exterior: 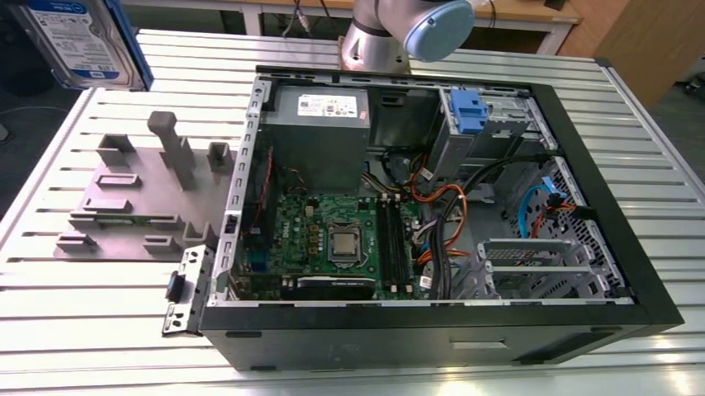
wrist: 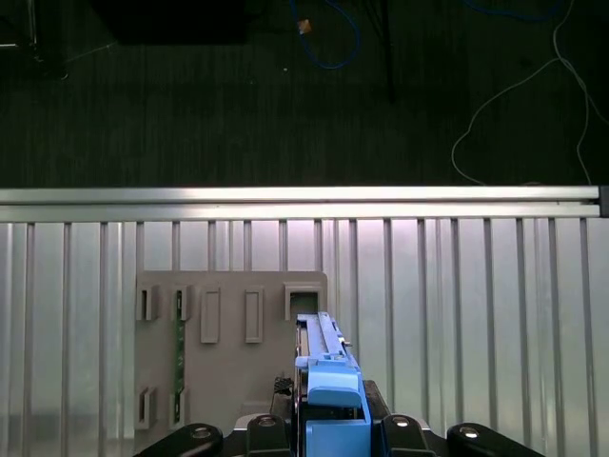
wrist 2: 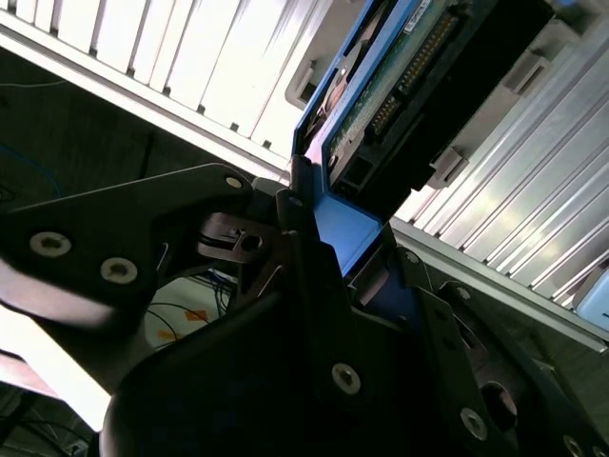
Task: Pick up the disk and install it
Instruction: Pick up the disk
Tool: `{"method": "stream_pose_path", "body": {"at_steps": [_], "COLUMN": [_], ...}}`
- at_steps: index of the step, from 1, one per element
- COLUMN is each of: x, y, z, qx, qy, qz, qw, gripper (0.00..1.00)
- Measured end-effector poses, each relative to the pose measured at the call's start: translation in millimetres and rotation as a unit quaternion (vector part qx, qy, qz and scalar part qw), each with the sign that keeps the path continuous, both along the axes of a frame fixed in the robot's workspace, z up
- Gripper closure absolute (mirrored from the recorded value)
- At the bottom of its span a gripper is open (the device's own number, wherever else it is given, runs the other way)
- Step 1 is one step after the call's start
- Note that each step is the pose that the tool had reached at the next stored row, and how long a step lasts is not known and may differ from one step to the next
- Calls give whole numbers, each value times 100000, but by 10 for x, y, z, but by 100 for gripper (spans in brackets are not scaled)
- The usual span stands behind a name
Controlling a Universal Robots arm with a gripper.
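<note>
One disk (exterior: 82, 41) in play: it hangs in the air at the exterior view's left, clear of the slatted table (exterior: 88, 330), label face toward the camera. The label is white above and blue below, and I can't make out its print. The gripper (wrist: 333, 424) has its fingers (wrist 2: 309, 248) closed on the blue carrier bracket (wrist 2: 347, 233) at the disk's end, one each side. It looks like a firm clamp, though the second finger is partly hidden in the second wrist view. That view also shows the disk's connector pins and the edge of its green board. In the first wrist view the wrist points down at the table, with the disk edge-on over the grey fixture plate (wrist: 228, 352), near the plate's edge. The arm (exterior: 402, 33) rises from the table's far side, behind the open PC case (exterior: 385, 338). Inside the case are the power supply (exterior: 319, 124), which has a white sticker whose text I can't read, and another blue-tabbed drive (exterior: 468, 111) seated in its bay.
</note>
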State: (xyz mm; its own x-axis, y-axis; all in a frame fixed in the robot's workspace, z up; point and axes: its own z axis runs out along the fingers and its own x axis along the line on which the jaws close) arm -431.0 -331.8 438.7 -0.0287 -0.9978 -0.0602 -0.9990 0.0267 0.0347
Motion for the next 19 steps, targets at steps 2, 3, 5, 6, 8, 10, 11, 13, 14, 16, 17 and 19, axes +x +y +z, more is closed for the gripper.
{"method": "stream_pose_path", "body": {"at_steps": [2, 3, 5, 6, 8, 10, 11, 13, 14, 16, 17, 19], "x": [0, 0, 0, 0, 0, 0, 0, 0, 0, 0, 0, 0], "y": [0, 0, 0, 0, 0, 0, 0, 0, 0, 0, 0, 0], "z": [7, 10, 16, 19, 27, 33, 37, 43, 46, 53, 57, 63], "qx": [2, 1, 2, 3, 1, 1, 0, 1, 2, 2, 1, 1], "qy": [-2, -3, -5, -7, -3, -8, -3, -4, -4, -4, -1, -6], "qz": [-1, 0, 1, 0, 1, 0, 2, 1, 2, 2, 0, 1], "qw": [100000, 100000, 100000, 100000, 100000, 100000, 100000, 100000, 100000, 100000, 100000, 100000], "gripper": [64, 64, 64, 64, 64, 64, 64, 64, 64, 64, 64, 64]}}
